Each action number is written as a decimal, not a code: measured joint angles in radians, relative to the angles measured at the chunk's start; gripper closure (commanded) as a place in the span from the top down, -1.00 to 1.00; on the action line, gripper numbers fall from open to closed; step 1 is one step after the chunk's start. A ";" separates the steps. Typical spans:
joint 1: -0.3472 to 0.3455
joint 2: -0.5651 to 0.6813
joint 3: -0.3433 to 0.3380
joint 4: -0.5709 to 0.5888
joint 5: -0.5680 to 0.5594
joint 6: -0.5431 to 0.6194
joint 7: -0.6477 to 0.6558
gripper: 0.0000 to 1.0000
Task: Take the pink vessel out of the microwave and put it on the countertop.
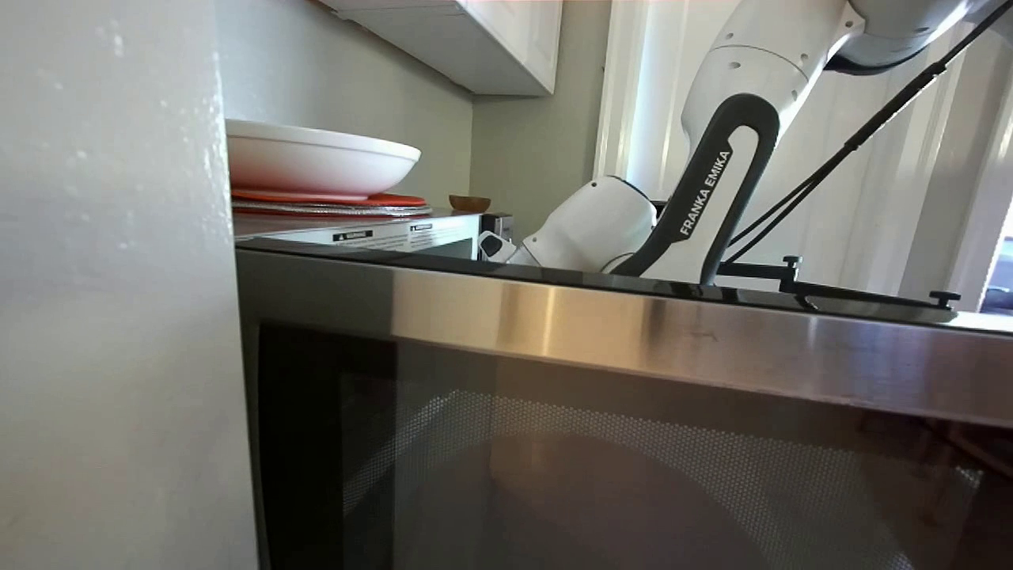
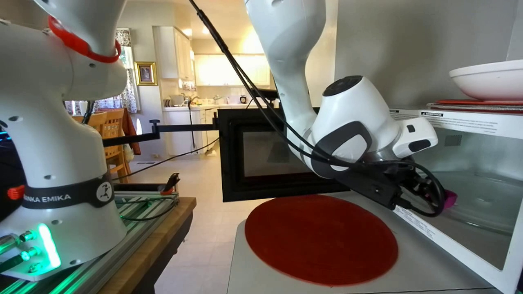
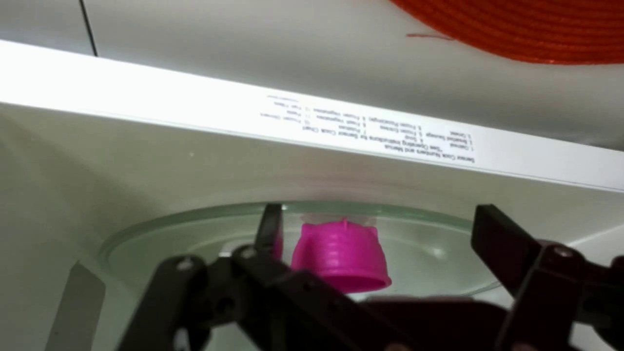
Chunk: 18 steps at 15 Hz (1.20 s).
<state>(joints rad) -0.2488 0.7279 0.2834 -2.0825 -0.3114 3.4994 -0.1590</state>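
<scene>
Your black two-fingered hand (image 3: 380,229) points into the opening of the large, boxy, white-rimmed microwave (image 2: 482,123), its fingers (image 3: 502,246) spread wide and gripping nothing. That spread probably serves to straddle the glossy magenta-pink, rounded cup-like vessel (image 3: 340,251), which sits inside the microwave on a round clear glass turntable (image 3: 429,268). The wrist view looks inverted, since the small printed lettering (image 3: 370,127) along the microwave's edge is upside down, so you can take the vessel as upright, mouth up. It shows there just beside one finger and well apart from the other; you may tip it if you close off-centre. How deep it lies between them I cannot tell.

Your hand slants downward, likely because the microwave's roof bars a grip from straight above. In front of the microwave, the flat round red mat (image 2: 320,241) on the smooth grey worktop (image 2: 421,261) may be the landing place. Farther out, the microwave's black-framed glass door (image 2: 265,157) stands swung aside, leaving your white jointed arm (image 2: 359,107) a way in.
</scene>
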 measured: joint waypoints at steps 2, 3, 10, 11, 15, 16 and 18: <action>0.039 0.000 -0.038 0.000 0.015 0.005 0.008 1.00; 0.057 0.000 -0.055 0.000 0.024 0.013 0.012 1.00; 0.144 0.000 -0.133 0.000 0.106 0.035 0.040 1.00; 0.150 0.000 -0.137 0.000 0.113 0.036 0.047 1.00; 0.159 -0.031 -0.122 0.010 0.128 0.026 0.096 1.00; 0.159 -0.042 -0.119 0.010 0.128 0.019 0.101 1.00; 0.158 -0.044 -0.120 0.007 0.129 0.019 0.105 1.00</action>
<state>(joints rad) -0.0905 0.6837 0.1637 -2.0754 -0.1825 3.5182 -0.0544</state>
